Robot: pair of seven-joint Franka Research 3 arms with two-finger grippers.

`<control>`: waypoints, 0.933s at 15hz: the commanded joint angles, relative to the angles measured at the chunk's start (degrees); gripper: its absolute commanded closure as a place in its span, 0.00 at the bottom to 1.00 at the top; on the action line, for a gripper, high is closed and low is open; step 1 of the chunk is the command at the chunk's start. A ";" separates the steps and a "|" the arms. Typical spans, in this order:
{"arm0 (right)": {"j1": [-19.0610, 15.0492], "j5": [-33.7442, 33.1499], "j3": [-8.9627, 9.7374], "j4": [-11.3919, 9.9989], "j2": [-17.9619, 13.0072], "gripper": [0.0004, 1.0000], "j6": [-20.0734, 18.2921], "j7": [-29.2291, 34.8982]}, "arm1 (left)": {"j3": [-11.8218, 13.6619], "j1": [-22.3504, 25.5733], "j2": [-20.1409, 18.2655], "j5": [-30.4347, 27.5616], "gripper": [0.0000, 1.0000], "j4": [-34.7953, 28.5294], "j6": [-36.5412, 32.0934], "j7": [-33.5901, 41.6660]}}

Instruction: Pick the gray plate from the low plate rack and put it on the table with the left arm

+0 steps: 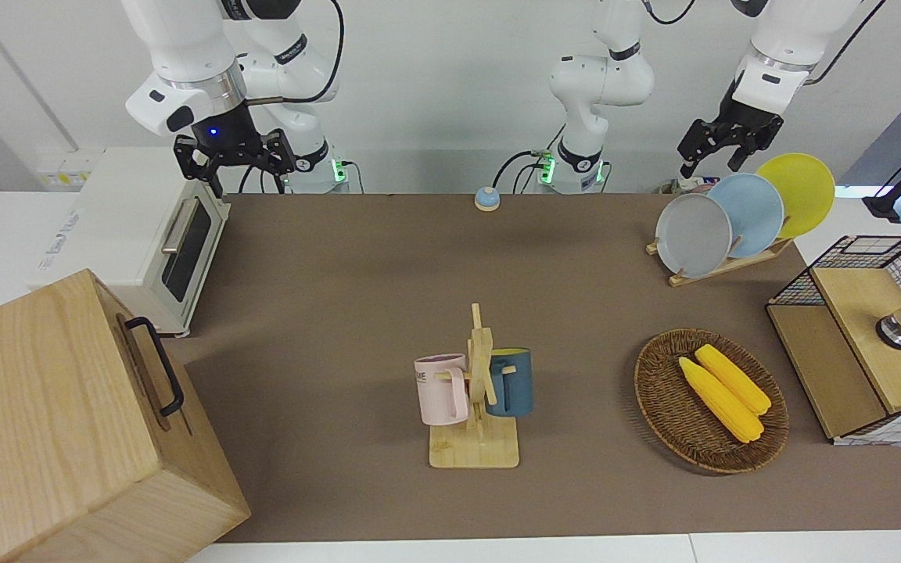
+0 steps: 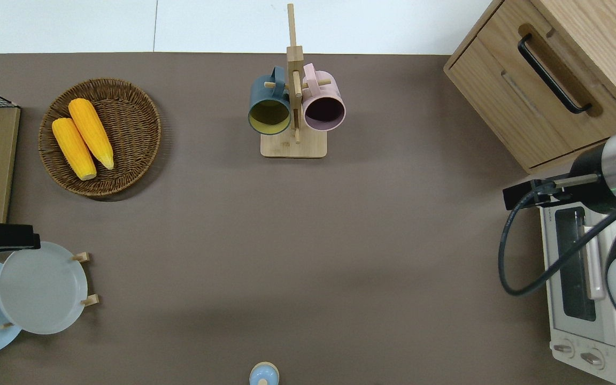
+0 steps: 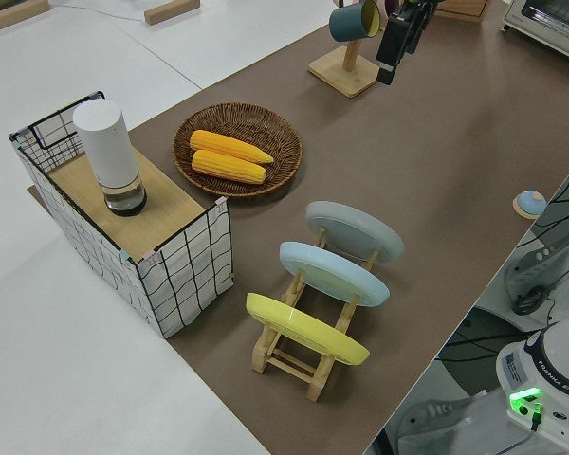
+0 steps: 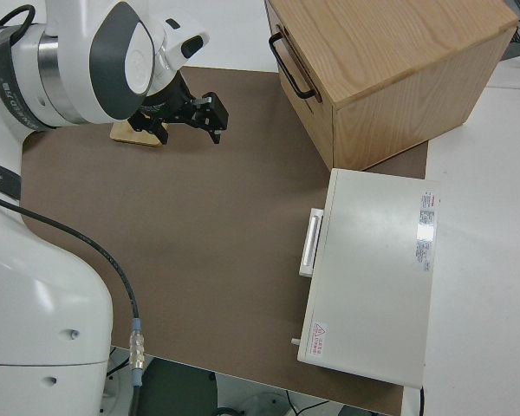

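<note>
I saw even, bright light from overhead. Shadows on the table (image 1: 341, 258) were soft and short, the plainest under the wicker basket (image 1: 662, 414) and the mug stand (image 2: 293, 149). Nothing glared, and every view stayed sharp to its edges.

Two white jointed Franka arms, the left arm (image 1: 773, 55) and its twin the right arm (image 1: 184, 55), each with a silver wrist ring, black joint bands, trailing black cables and a black two-finger gripper, the right's wrist lit by a small blue lamp, green lights glowing at both bases.
</note>
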 commanded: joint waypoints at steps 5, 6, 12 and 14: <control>-1.06 -0.09 1.00 0.52 -0.07 0.02 -0.82 0.72 | -0.55 -0.11 2.73 5.19 0.02 -4.17 2.89 0.05; -1.06 -0.09 1.00 0.52 -0.15 0.02 -0.82 0.72 | -0.11 -0.11 2.65 5.46 0.02 -4.96 2.98 0.05; -1.06 -0.09 1.00 0.52 -0.07 0.02 -0.82 0.72 | 1.91 0.07 4.49 11.94 0.02 -8.22 2.89 0.32; -1.06 -0.09 1.00 0.52 -0.15 0.02 -0.82 0.72 | 2.79 0.07 4.75 15.56 0.02 -9.10 2.63 0.32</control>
